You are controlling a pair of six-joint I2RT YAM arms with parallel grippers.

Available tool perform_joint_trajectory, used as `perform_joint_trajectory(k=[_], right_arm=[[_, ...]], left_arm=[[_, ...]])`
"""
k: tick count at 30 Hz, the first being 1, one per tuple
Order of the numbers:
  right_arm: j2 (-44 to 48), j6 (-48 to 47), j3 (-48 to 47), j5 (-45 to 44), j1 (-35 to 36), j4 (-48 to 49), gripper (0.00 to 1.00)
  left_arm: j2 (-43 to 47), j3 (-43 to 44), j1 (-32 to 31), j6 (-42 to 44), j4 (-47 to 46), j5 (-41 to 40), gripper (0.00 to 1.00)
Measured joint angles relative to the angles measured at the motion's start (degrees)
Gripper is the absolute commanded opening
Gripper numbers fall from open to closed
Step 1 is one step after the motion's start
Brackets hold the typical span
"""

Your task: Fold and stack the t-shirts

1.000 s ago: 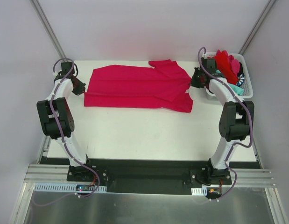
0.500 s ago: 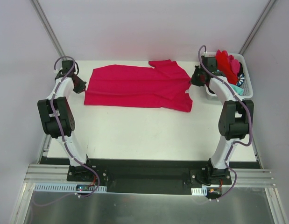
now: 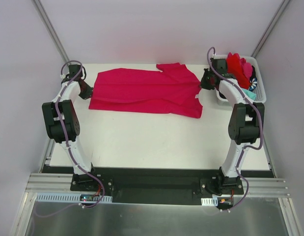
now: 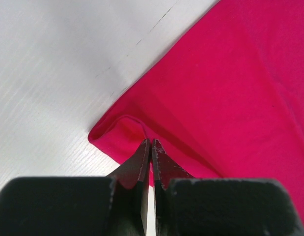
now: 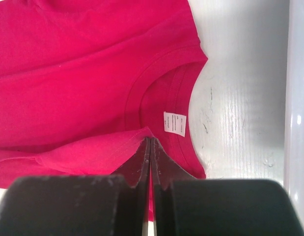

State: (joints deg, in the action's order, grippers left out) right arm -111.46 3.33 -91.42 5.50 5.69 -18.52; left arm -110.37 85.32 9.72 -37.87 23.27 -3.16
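- Pink shirt [image 3: 144, 92] lies spread flat across the far half of the counter [image 3: 152, 137], long axis left to right, collar end toward the right.
- Top view: one sleeve sticks out toward the far edge near the right end. The near-right corner of the cloth reaches closest to the arm bases.
- Left fingers [image 4: 148, 150]: pressed together, no gap visible, nipping a raised ridge of the pink shirt at its left edge, just beside a rounded, rolled corner of the hem.
- Left wrist view: bare counter fills the upper left and pink cloth fills the right. A shallow crease runs down and right from beside the pinch point.
- Right fingers [image 5: 147, 147]: likewise closed tight, tips clamped on a folded-over flap of the pink shirt, just beside the collar [image 5: 161, 71].
- White label [image 5: 175, 123] sits inside the collar, near the fingertips on their right. Print too small to read.
- Left arm reaches to the shirt's left edge and right arm to its right edge, both wrists low at the counter.
- Basket [image 3: 262, 92] stands at the far right corner of the counter, just beside the right arm, apart from the pink shirt.
- Basket contents: red shirt [image 3: 234, 63] heaped on top and rising above the rim, teal shirt [image 3: 248, 92] at the near end, and a dark piece [image 3: 253, 83] between them, too small to make out.
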Motion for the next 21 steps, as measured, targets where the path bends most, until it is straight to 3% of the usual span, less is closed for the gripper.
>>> perform_joint_trajectory(k=[21], right_arm=[[-3.2,-1.1,-3.0,1.0,-0.1,-1.4,0.0]], left_arm=[[-2.1,2.7,0.2,0.0,0.2,-1.9,0.0]])
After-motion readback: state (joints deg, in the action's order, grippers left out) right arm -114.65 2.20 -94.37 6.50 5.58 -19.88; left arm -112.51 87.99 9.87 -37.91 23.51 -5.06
